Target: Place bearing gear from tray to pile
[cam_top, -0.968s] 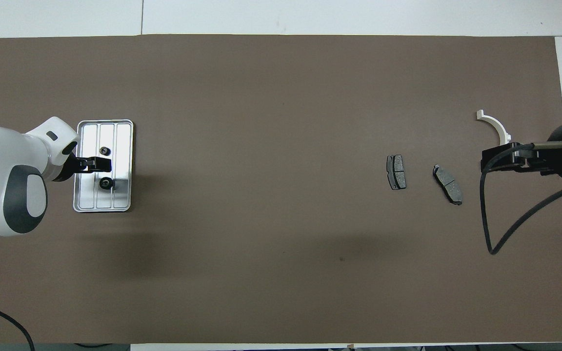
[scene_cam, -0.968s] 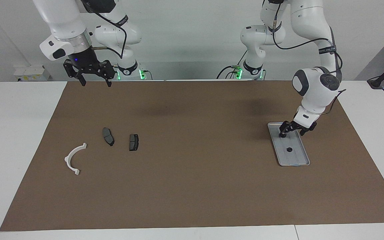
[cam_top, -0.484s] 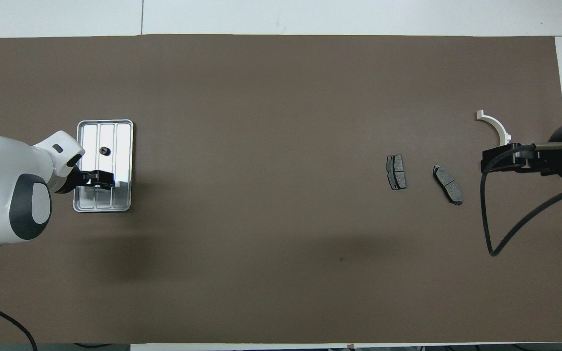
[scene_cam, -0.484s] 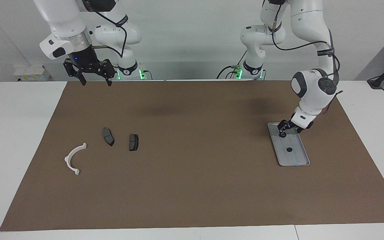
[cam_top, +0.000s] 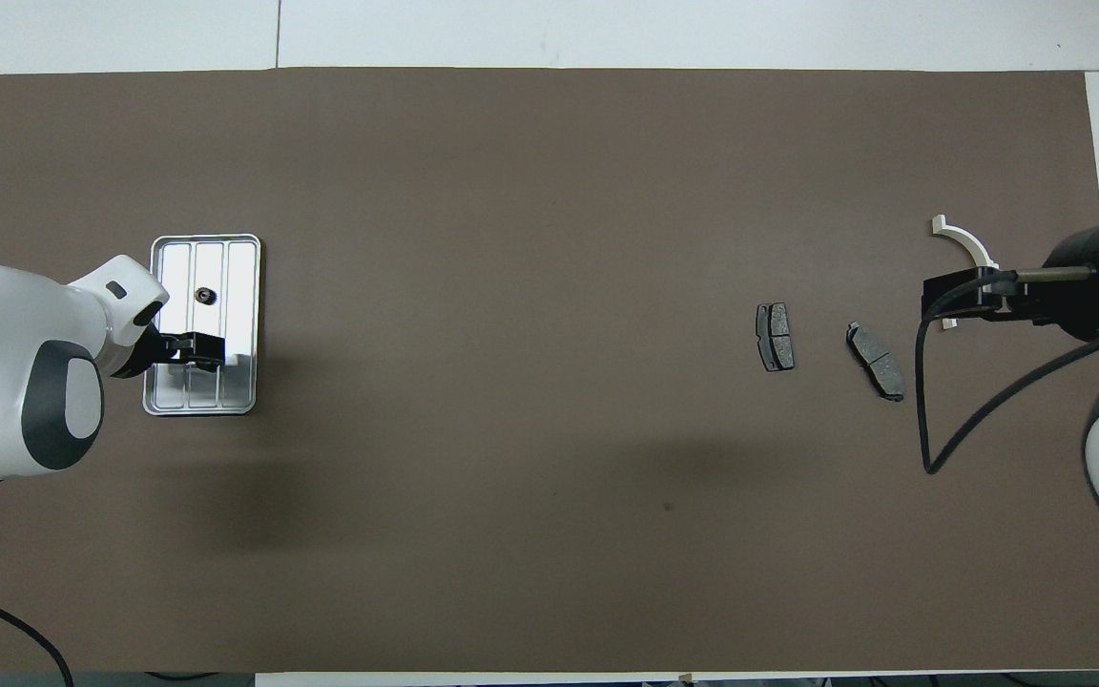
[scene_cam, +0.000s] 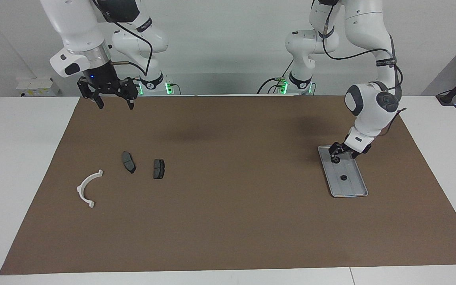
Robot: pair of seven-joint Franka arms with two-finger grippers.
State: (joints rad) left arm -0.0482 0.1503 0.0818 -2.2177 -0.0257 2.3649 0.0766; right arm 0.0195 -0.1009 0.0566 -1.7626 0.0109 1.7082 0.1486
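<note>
1. Two arms are shown at a worktop [scene_cam: 22, 158] covered by a brown mat [scene_cam: 228, 221]; each ends in a pair of fingers.
2. The left gripper [scene_cam: 337, 155] is lowered into the tray [scene_cam: 348, 195], at the tray's end nearer the robots. Its fingers are set down close to the tray floor.
3. A first bearing gear [scene_cam: 335, 160] is seen right at the tips of the left fingers, inside the tray. These fingers are not closed on it but merely stand open about it.
4. A second bearing gear [scene_cam: 343, 177] lies loose on the tray floor, a little farther from the robots than the left fingers and apart from them.
5. The right gripper [scene_cam: 115, 103] is held high over the mat at the right arm's end of the worktop. Its fingers are spread wide, point downward and hold nothing.
6. The pile is laid out below the right fingers and well apart from the left ones. It is made up of a white half-ring bracket [scene_cam: 87, 189] and two dark brake pads [scene_cam: 128, 162] [scene_cam: 158, 168].
7. From overhead, the middle of the bracket is covered by the raised right gripper; both pads lie just beside it, toward the tray.
8. No gear is seen in the pile; both gears are in the tray.
</note>
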